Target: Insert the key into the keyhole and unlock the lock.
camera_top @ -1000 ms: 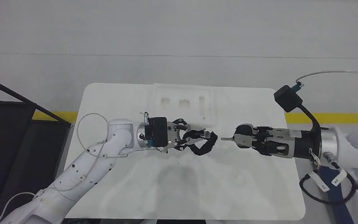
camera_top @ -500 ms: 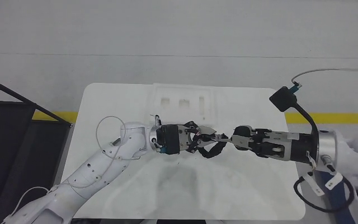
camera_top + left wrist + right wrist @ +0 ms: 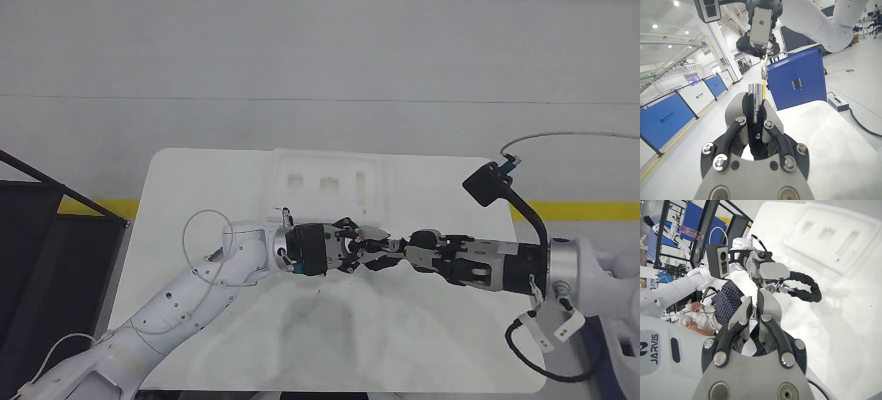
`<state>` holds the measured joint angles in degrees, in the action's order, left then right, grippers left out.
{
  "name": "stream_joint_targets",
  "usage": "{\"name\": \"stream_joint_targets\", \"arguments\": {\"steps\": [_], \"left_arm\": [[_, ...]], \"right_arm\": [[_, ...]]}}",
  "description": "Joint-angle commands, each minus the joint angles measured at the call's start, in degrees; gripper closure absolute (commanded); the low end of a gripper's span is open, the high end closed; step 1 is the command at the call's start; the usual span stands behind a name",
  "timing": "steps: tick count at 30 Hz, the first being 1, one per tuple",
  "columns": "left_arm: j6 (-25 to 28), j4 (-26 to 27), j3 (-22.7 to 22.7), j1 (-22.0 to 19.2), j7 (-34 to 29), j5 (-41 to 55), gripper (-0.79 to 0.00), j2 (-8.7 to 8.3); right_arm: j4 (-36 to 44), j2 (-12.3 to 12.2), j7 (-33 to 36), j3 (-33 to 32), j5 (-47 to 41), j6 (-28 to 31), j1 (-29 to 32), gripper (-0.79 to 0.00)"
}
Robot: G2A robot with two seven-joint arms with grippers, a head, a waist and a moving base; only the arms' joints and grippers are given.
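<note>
Right pincer (image 3: 762,49) holds key (image 3: 764,70) tip-first toward lock (image 3: 755,96).

Mirror-bright chrome on the cable lock (image 3: 755,91) barrel, matt black cloth-like sleeve round its cable. Bright bare metal for the key (image 3: 764,70). Matt grey fingers (image 3: 770,308), rough black pads (image 3: 759,304) on the right end effector (image 3: 754,302). Smooth, faintly glossy white table (image 3: 200,200); matt white foam tray (image 3: 283,200).

A white tabletop with rounded corners (image 3: 180,180) stands on a glossy pale grey floor (image 3: 300,60) crossed by a yellow painted stripe (image 3: 590,211). Near it are a blue two-door metal cabinet (image 3: 797,79) and a black metal frame rack (image 3: 40,250). Blue-and-white barrier panels (image 3: 664,117) line the hall under round white ceiling lamps (image 3: 655,26).
</note>
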<state>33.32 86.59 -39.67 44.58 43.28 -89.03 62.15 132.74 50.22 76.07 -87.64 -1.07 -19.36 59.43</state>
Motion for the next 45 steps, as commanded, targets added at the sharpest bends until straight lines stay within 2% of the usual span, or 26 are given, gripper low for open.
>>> {"name": "stream_joint_targets", "arguments": {"steps": [1, 16, 45], "left_arm": [[0.2, 0.0, -0.3, 0.3, -0.2, -0.2, 0.000, 0.05], [1.9, 0.1, -1.9, 1.7, -0.5, -0.8, 0.000, 0.62], [4.2, -0.2, -4.4, 2.6, -0.9, -3.1, 0.000, 1.53]], "right_arm": [[0.0, -0.2, 0.1, 0.1, 0.5, 0.1, -0.3, 0.000], [-0.8, -1.2, -1.3, 0.0, 2.2, -2.7, -0.4, 0.000], [-1.3, -2.9, -1.3, 2.3, 1.2, -2.2, -1.0, 0.000]]}}
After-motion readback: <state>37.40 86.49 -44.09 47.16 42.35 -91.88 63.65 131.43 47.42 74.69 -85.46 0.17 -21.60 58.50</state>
